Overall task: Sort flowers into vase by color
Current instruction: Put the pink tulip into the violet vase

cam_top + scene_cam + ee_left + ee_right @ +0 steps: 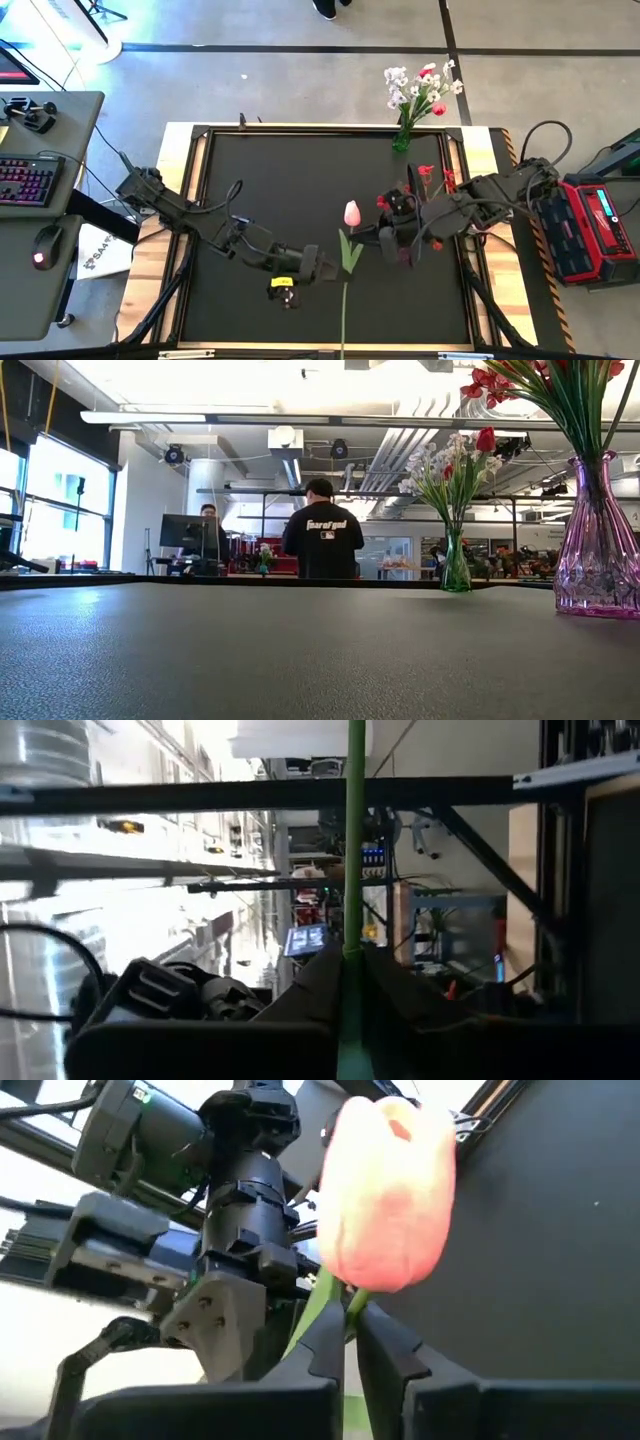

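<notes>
High view shows both arms meeting over the middle of the black desk (260, 180). On the left, the left claw (335, 263) is clamped on the green stem of a pink tulip (352, 213), down by the leaves, so the flower stays up off the desk. To its right, the right claw (385, 238) is pinched on the same stem just under the pink bloom. I think this is a hand-over from one arm to the other. Past the right arm stands the purple vase (598, 545) with red flowers (495, 382). At the far edge, the green vase (402, 138) holds mostly white flowers (420, 85).
</notes>
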Controlling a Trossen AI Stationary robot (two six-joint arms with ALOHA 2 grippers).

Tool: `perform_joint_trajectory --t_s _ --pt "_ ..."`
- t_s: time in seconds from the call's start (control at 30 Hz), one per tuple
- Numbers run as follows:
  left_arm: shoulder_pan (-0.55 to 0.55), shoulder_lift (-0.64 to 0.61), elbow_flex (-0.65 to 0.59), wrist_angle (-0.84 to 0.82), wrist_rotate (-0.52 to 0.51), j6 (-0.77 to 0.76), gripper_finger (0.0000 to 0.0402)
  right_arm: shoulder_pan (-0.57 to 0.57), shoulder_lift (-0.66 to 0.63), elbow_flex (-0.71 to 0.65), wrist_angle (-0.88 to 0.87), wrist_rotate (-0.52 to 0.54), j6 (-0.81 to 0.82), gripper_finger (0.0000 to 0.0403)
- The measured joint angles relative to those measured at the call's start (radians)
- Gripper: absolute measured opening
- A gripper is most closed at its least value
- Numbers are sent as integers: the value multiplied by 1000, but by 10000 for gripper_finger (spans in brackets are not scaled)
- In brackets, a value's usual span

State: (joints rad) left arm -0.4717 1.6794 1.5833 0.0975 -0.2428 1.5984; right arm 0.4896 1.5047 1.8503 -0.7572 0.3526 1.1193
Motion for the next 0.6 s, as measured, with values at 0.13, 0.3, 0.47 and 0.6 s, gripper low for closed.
perform_joint_trajectory --t_s 0.13,0.3,0.47,0.6 --pt "0 0 0 -5 -17 -155 45 3 -13 0 -4 22 -52 3" --pt "-12 0 0 -10 -105 -465 79 37 -75 0 -74 82 -133 1" --pt "-14 -1 1 -33 -184 -793 105 96 -169 0 -188 120 -130 0" --pt "1 -1 1 -120 -187 -1041 116 146 -258 0 -233 129 -154 0"
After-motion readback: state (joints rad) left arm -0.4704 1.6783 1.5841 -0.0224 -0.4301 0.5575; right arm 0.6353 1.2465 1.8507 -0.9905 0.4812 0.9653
